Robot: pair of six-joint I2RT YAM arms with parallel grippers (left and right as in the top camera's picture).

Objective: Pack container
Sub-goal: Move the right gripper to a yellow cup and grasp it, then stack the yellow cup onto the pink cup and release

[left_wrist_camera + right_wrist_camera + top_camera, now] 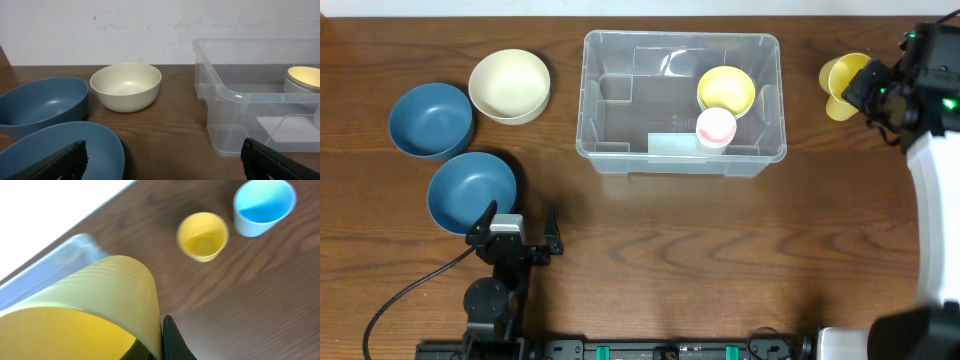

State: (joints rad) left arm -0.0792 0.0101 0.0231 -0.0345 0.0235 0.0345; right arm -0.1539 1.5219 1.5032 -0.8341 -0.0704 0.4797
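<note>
Right of the container point(592, 120) — right gripper point(866, 90) clamped on yellow cup point(838, 80) | left gripper point(516, 224) spread wide, empty | step: likely cup pickup | next: lift — clear the rim, lower inside

Room inventory, as I see it from my station:

1. Table point(720, 250): dark brown wood, with the grain running from 9 to 3 o'clock. It fills my overhead view edge to edge. The light on it is soft and even, and the shadows are faint.
2. Wall point(150, 30): plain off-white with faint grey scuffs. It stands behind the table's far edge at 12 o'clock in my left wrist view.
3. Red speck point(94, 18): a tiny mark on that wall, toward 11 o'clock.
4. Bright white area point(45, 210): lies past the table's edge toward 10 o'clock in my right wrist view. It is washed out, and I cannot tell whether it is wall or floor.
</note>
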